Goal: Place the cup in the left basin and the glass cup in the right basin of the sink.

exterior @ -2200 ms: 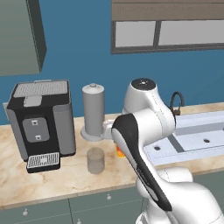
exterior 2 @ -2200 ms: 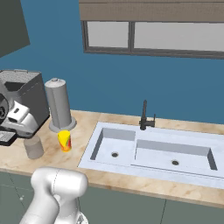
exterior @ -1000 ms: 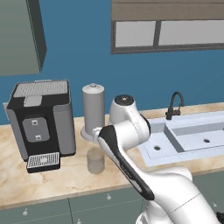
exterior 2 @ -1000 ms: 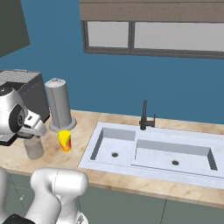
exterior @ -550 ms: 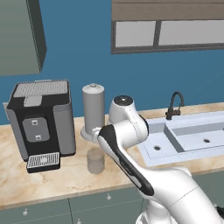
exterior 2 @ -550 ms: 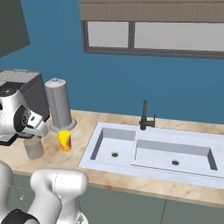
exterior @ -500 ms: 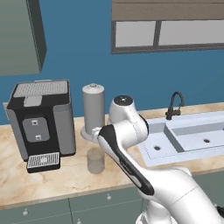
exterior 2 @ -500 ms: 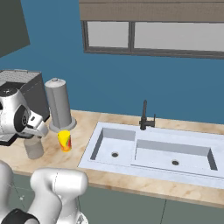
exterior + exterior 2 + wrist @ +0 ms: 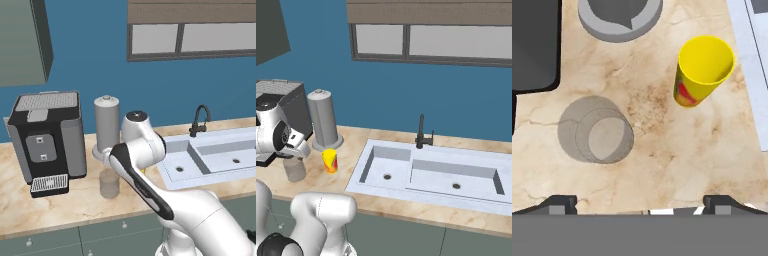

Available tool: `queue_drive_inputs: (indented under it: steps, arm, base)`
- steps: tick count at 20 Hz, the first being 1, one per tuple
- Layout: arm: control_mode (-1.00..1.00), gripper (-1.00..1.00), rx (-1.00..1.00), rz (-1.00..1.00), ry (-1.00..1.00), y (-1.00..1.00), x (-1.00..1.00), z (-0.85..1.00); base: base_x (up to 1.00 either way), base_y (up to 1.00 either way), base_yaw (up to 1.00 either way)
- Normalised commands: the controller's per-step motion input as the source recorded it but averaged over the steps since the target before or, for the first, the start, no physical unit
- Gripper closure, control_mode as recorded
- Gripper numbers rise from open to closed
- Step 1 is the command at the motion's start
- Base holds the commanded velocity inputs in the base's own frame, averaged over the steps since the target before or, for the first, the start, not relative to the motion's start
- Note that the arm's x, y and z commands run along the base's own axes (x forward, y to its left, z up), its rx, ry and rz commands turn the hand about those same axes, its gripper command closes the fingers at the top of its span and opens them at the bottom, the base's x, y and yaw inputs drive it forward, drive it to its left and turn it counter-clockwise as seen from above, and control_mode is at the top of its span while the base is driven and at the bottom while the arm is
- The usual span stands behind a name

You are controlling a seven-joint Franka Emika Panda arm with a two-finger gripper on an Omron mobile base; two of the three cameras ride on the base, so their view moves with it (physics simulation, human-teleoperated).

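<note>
Hand view, cup (image 9: 703, 70): small, opaque yellow, slightly tapered, red-orange splashes on its side; upright on the marbled counter (image 9: 662, 150), near the pale sink rim at the counter's right.
Hand view, glass cup (image 9: 597, 130): plain see-through grey tumbler, a bit wider than the cup, upright on bare counter, well apart from the cup.
Hand view, fingers (image 9: 557, 202): two dark tips at the bottom edge, spread wide; nothing between them, touching neither cup, as far as this low view lets one judge.
Right base view, cup (image 9: 330, 160): about midway between the counter's front and back edges, just left of the sink (image 9: 426, 197), in front of the tall grey cylinder (image 9: 323, 119).
Right base view, glass cup (image 9: 295, 169): left of the cup, under the white arm's hand.
Right base view, left basin (image 9: 387, 167): narrower, roughly square, small round drain.
Right base view, right basin (image 9: 456, 180): wider, rectangular, small round drain.
Left base view, glass cup (image 9: 109, 182): beside the black coffee machine (image 9: 47, 137).
</note>
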Motion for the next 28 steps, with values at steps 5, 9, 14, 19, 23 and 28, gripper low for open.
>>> queue_drive_inputs:
  steps: [5, 9, 14, 19, 23, 28]
  arm:
    - [-1.0, -1.0, 0.0, 0.0, 0.0, 0.01, 0.15, -0.2]
    - [-1.0, -1.0, 0.0, 0.0, 0.0, 0.0, 0.18, -0.17]
    - [-1.0, -1.0, 0.0, 0.0, 0.0, 0.02, 0.18, -0.19]
    - [-1.0, -1.0, 0.0, 0.0, 0.0, 0.05, 0.16, -0.21]
    - [-1.0, -1.0, 0.0, 0.0, 0.0, 0.01, 0.15, -0.19]
    - [-1.0, -1.0, 0.0, 0.0, 0.0, 0.01, 0.09, -0.2]
  base:
    - [0.0, 0.0, 0.0]
    - [0.0, 0.0, 0.0]
    - [0.0, 0.0, 0.0]
    - [0.0, 0.0, 0.0]
    - [0.0, 0.0, 0.0]
    - [0.0, 0.0, 0.0]
